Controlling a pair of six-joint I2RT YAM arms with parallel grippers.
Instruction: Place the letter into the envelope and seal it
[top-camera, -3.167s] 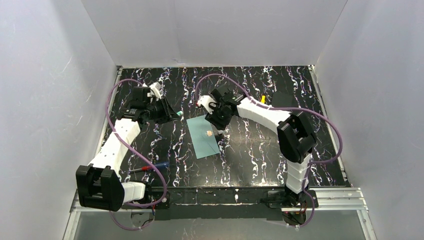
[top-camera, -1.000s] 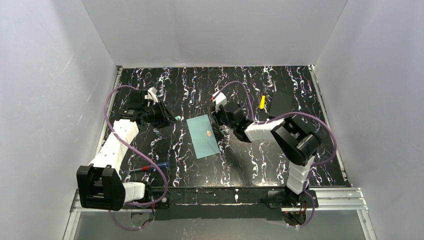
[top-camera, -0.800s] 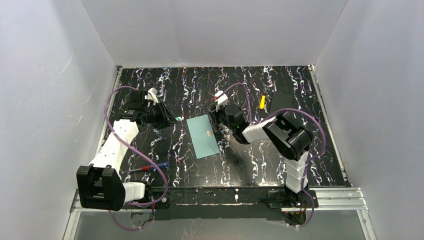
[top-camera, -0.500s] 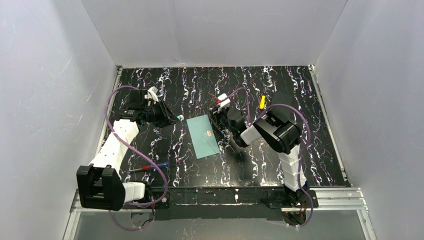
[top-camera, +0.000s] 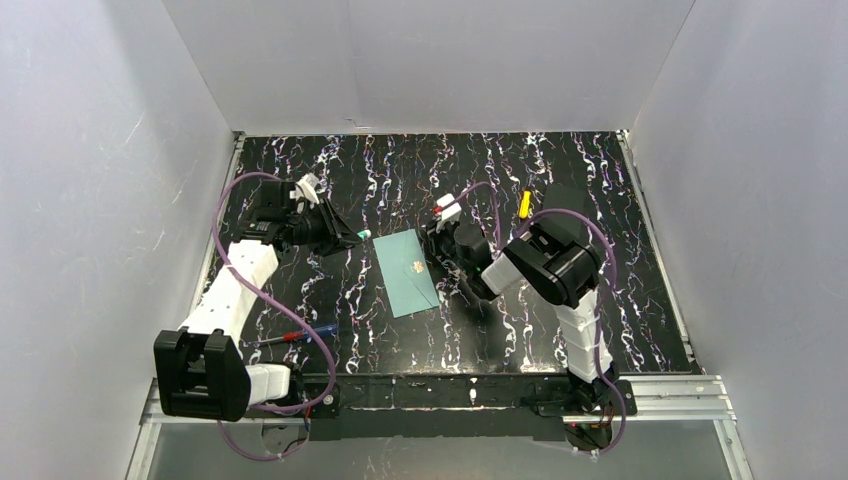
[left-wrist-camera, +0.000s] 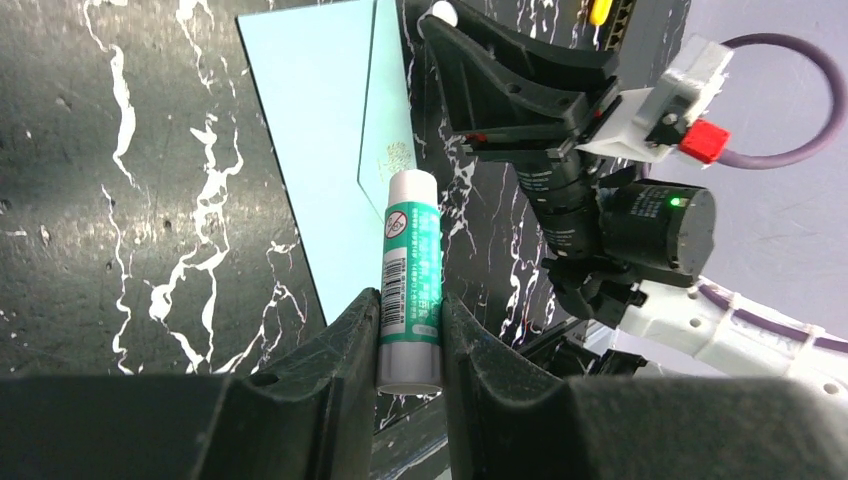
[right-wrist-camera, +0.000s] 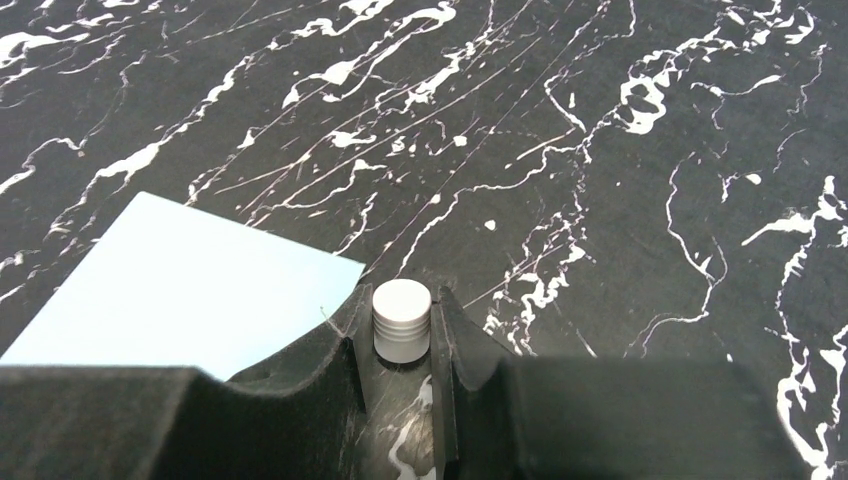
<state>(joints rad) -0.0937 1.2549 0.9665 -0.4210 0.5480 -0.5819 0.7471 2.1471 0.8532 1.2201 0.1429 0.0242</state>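
I see the pale teal envelope (top-camera: 405, 272) flat near the middle of my desk (top-camera: 400, 170), set askew, its flap folded down, a gold seal (top-camera: 416, 266) at the tip.

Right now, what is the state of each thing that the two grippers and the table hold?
Envelope: lies flat on the table, flap folded down.
Glue stick: gripped by the left gripper, cap off.
Cap: gripped by the right gripper, beside the envelope's corner.
Letter: not in sight.

Left arm (top-camera: 235, 285) outstretched | left claw (left-wrist-camera: 408, 305) gripped glue stick (left-wrist-camera: 409, 262) | right arm (top-camera: 562, 268) folded | right claw (right-wrist-camera: 399, 300) gripped grey cap (right-wrist-camera: 401, 318)
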